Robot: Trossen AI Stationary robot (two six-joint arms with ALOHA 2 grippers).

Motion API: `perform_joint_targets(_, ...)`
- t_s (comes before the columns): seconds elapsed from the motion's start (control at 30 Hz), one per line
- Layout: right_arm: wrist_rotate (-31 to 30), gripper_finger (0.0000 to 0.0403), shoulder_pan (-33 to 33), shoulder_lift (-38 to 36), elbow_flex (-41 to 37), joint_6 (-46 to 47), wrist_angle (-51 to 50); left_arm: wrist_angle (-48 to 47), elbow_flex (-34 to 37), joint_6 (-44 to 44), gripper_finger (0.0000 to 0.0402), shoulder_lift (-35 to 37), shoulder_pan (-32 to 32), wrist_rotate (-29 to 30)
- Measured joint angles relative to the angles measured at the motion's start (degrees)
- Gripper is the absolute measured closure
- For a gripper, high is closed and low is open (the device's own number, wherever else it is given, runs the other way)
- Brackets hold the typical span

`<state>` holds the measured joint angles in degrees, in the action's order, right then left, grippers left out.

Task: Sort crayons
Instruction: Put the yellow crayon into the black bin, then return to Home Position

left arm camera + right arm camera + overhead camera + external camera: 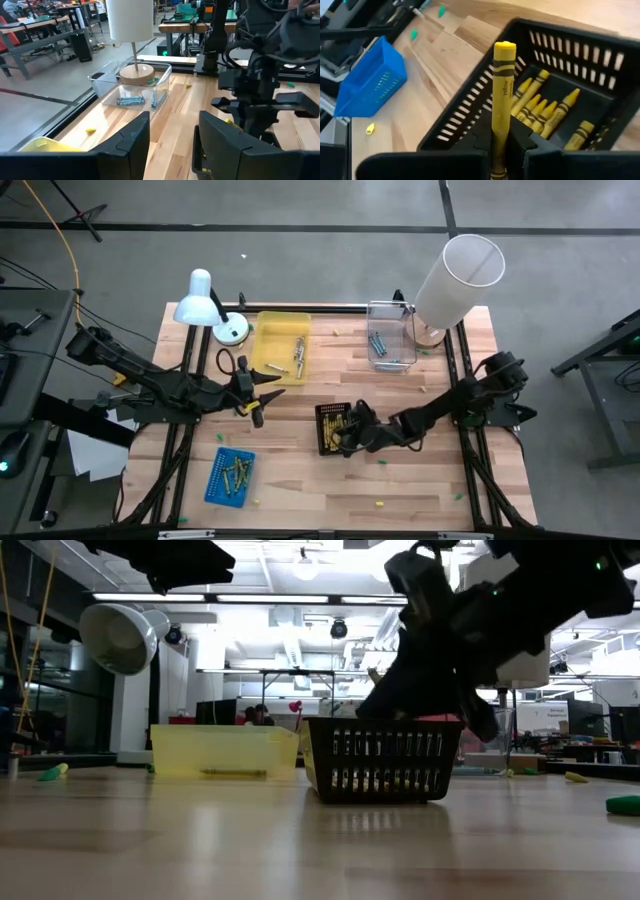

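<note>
The right gripper, clenched on one yellow wax crayon, holds it upright over the black slotted plastic basket of yellow crayons, seemingly for handing over, while the released left gripper waits near the yellow plastic tray.

Wooden table w/ four bins: yellow tray at back, clear tub beside it, black basket mid-table, blue bin near front left, crayons inside. Right pincer sat over black basket. Left pincer hung just off yellow tray's front edge. White lamp back left, white cylinder back right.
</note>
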<state>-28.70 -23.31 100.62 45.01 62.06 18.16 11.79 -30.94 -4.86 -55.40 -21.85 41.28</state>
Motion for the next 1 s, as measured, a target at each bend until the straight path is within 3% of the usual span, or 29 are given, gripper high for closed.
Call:
perform_joint_targets(0.2, 1.8, 0.0387, 1.3, 0.4, 0.0, 3.8, 0.2, -0.2, 0.0, 0.1, 0.0246, 0.0, 0.1, 0.1)
perform_joint_targets(0.43, 5.2, 0.038, 2.0, 0.3, 0.0, -0.3, 0.5, -0.5, 0.0, 0.0, 0.0246, 0.0, 0.1, 0.1)
perform_joint_targets(0.8, 8.9, 0.027, 2.3, -1.2, 0.0, -3.6, 0.1, -1.7, 0.0, -1.1, 0.0246, 0.0, 0.1, -0.1)
perform_joint_targets(1.0, 10.5, 0.024, 3.2, -6.5, 0.0, -10.4, -1.7, -1.7, 0.0, -1.1, 0.0246, 0.0, 0.1, -0.1)
